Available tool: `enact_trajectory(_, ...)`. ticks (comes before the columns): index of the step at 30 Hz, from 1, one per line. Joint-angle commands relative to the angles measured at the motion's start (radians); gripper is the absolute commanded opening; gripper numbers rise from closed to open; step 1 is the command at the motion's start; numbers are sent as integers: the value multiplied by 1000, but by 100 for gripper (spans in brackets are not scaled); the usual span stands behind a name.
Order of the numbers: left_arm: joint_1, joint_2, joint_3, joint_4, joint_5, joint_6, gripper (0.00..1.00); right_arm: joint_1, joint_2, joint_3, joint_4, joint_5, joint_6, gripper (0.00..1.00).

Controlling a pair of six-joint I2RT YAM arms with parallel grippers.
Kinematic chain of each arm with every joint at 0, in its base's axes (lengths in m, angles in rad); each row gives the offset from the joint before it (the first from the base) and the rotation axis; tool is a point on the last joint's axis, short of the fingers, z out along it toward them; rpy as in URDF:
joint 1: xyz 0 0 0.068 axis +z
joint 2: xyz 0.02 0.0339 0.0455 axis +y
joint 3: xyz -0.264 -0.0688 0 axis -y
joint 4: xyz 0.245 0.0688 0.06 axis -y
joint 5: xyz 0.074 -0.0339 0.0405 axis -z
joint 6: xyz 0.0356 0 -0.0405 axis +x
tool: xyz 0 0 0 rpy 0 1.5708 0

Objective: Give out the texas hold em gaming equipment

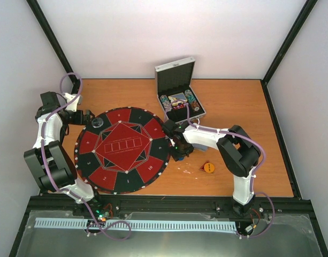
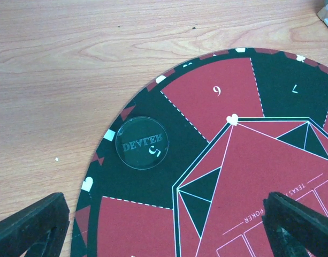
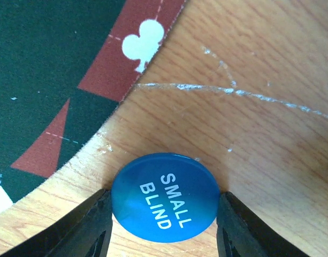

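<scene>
The right gripper pinches a glossy, round, translucent blue disc by its edges, the white "SMALL BLIND" lettering slanting between the fingers. Below is the scratched wood-grain table. The matte red-and-black mat curves just beyond the fingertips. The left gripper gapes wide, and a flat clear disc lies on the mat ahead of it.
</scene>
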Motion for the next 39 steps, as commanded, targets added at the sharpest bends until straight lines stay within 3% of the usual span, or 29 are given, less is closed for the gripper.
enact_trajectory(1, 1, 2, 31, -5, -3, 3, 100, 11, 69, -45, -58, 5, 2, 51)
enact_trajectory(18, 1, 3, 29, -4, 4, 0, 100, 20, -68, 80, -57, -32, 17, 45)
enact_trajectory(26, 1, 4, 32, -6, 11, -5, 100, 42, 61, 235, 33, -75, -2, 45)
enact_trajectory(33, 2, -9, 22, -15, -7, 9, 100, 60, 189, 329, -18, -2, -15, 45)
enact_trajectory(35, 2, -10, 19, -13, -6, 9, 100, 65, 194, 330, -28, 3, -21, 49)
enact_trajectory(39, 1, -2, 29, -14, 5, -2, 100, 74, 172, 339, -46, 2, -26, 78)
